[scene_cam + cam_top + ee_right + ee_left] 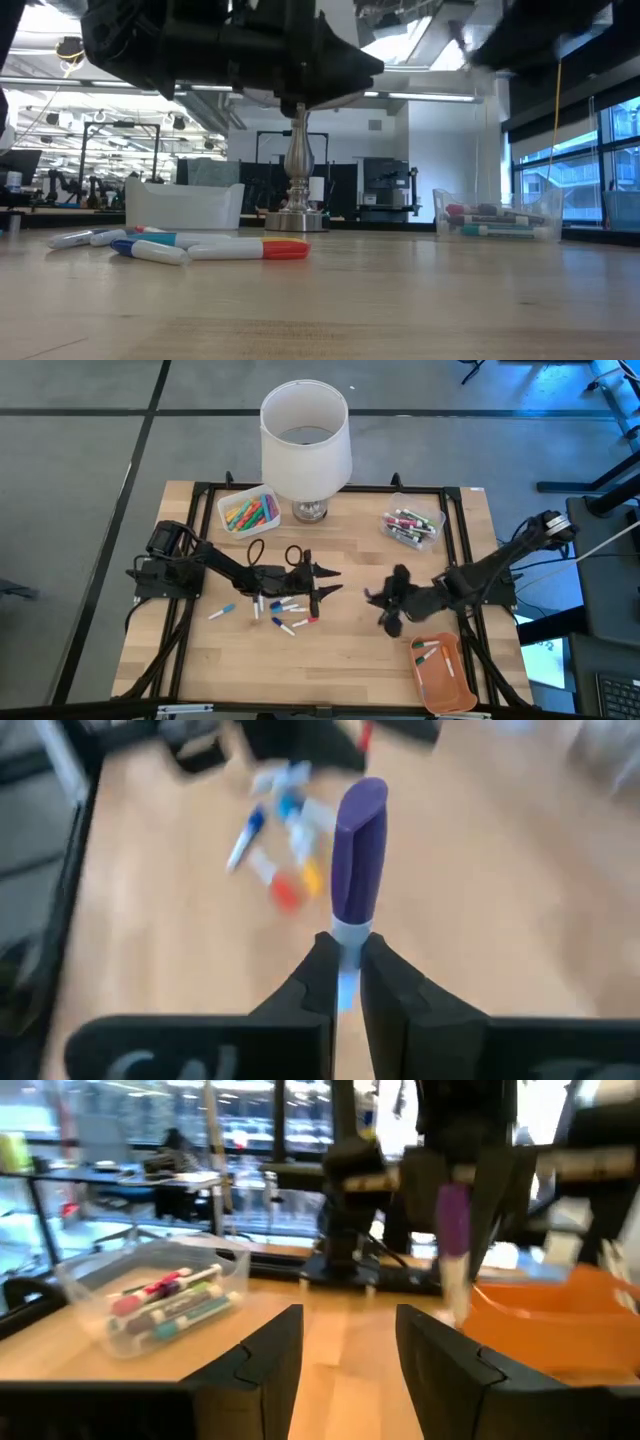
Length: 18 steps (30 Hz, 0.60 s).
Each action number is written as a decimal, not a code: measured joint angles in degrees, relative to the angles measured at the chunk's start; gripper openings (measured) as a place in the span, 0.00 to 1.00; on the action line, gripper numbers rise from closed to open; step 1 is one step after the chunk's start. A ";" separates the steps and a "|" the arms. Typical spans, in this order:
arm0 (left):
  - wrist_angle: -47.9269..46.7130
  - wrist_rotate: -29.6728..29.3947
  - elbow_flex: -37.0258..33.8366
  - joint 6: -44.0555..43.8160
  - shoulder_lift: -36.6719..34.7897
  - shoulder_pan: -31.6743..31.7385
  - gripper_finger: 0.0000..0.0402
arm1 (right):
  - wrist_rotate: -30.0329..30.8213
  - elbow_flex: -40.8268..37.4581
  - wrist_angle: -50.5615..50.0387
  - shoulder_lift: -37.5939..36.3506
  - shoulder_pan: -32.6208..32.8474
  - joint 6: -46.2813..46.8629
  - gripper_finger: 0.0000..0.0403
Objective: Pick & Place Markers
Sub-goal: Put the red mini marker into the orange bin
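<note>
Several loose markers (278, 610) lie flat on the wooden table (340, 650), left of its middle; the low view shows them as a row (200, 246). My left gripper (333, 582) hovers open just right of them, nothing between its fingers (270, 1355). My right gripper (385, 602) is above the table's right half, shut on a purple-capped marker (358, 860) with a white body. The left wrist view shows that marker (452, 1230) in the air ahead. My right gripper pinches the marker's white body (346, 935), just below the purple cap, between its two fingers. The marker sits crosswise to the fingers, cap end up. It is lifted clear of the table.
An orange tray (462, 678) holding a few markers sits at the near right corner. A clear bin of markers (412, 525) stands far right, a white bin of coloured markers (250, 510) far left. A white-shaded lamp (305, 445) stands at the far edge between them.
</note>
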 joint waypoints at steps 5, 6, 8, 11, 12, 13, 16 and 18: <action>-2.66 10.06 0.00 0.86 0.00 1.89 0.38 | -8.41 9.74 -20.28 0.87 7.73 15.20 0.07; -3.47 12.48 0.00 0.31 0.00 2.20 0.38 | -10.05 11.14 -23.42 1.20 9.32 18.10 0.07; -5.81 16.97 0.00 -0.64 0.00 2.71 0.37 | -13.31 13.31 -28.38 1.81 12.71 24.33 0.07; -10.34 21.49 0.00 1.69 0.00 3.06 0.36 | -21.04 14.27 -31.80 2.81 18.23 32.84 0.05; -12.19 21.87 0.00 3.04 0.00 3.08 0.36 | -23.24 14.24 -32.54 3.44 20.14 35.52 0.04; -14.14 21.69 0.00 4.03 0.00 3.08 0.36 | -25.04 14.23 -33.17 4.12 21.94 38.47 0.02; -18.94 19.17 0.00 4.82 0.02 2.78 0.36 | -27.74 14.23 -34.34 6.48 26.74 47.23 0.01; -22.11 15.32 -0.02 4.74 0.02 2.55 0.37 | -27.72 14.22 -34.45 8.47 28.56 51.92 0.02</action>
